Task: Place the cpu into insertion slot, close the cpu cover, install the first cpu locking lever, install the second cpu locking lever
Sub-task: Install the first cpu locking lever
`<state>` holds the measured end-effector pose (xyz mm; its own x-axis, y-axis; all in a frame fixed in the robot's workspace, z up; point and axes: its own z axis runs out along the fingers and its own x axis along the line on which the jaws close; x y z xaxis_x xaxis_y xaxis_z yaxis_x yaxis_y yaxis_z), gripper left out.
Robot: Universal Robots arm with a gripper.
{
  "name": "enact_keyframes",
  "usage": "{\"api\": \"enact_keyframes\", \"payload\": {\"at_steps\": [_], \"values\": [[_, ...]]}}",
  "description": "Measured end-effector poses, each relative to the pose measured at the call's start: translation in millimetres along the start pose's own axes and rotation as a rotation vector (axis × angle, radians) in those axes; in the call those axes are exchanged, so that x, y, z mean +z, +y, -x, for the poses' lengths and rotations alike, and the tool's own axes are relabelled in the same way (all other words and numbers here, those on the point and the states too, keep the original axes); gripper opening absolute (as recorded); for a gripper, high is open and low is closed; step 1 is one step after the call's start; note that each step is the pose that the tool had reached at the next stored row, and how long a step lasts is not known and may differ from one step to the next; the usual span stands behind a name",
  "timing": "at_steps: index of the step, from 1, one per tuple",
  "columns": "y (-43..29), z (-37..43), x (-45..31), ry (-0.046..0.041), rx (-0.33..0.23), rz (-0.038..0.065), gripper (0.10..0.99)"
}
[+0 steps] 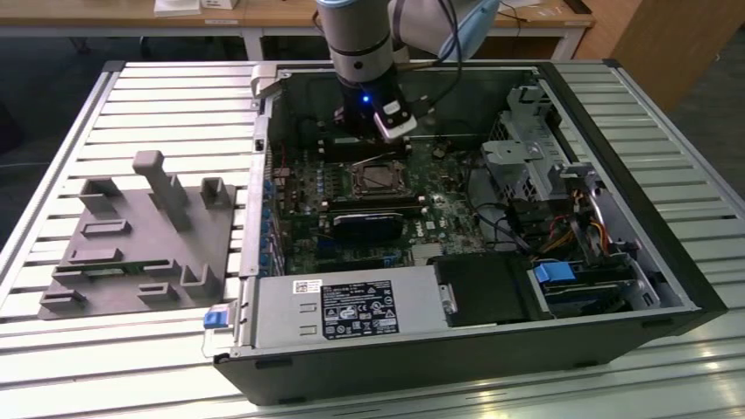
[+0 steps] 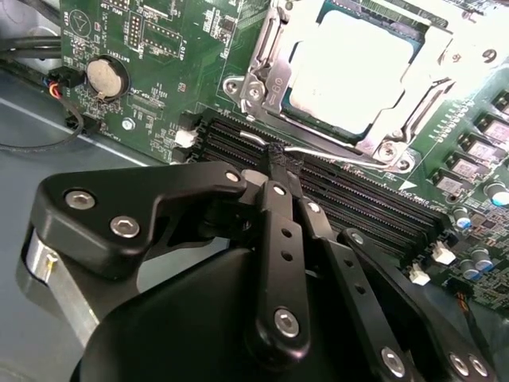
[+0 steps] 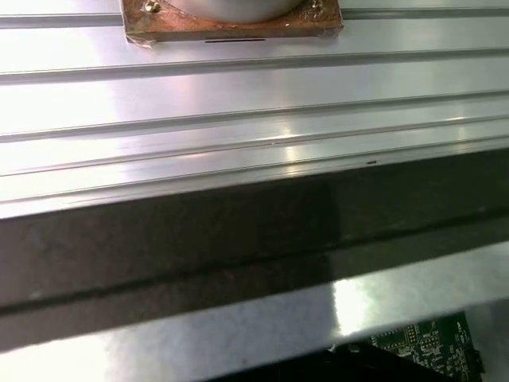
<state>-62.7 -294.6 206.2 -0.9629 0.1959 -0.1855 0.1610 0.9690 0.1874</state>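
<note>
Ribbed metal bench (image 1: pixel 140 105) carries an open computer case (image 1: pixel 466 358), the arm (image 1: pixel 361 44) reaching into it at the exterior view's upper middle, near the slot (image 1: pixel 379 179). In the second wrist view the cpu (image 2: pixel 350 68) lies under the cover (image 2: pixel 266 76), and the gripper (image 2: pixel 278 159), fingers closed together, touches a thin wire lever (image 2: pixel 342 153) just beside the cover.

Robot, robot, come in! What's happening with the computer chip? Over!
Gripper shut, tips at the wire lever beside the insertion slot. Cpu seated, cpu cover down over it. Black memory slots right under the tips.

Wooden desk (image 1: pixel 279 14) behind slatted table (image 1: pixel 174 105)
</note>
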Motion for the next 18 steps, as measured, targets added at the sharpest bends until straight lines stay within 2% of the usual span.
{"api": "enact_keyframes", "payload": {"at_steps": [9, 16, 18], "values": [[2.1, 2.1, -10.8, -0.0001, 0.0, 0.0, 0.102], [2.4, 1.9, -12.9, -0.0005, 0.0, 0.001, 0.102], [2.4, 1.8, -13.0, 0.0004, 0.001, 0.005, 0.102]]}}
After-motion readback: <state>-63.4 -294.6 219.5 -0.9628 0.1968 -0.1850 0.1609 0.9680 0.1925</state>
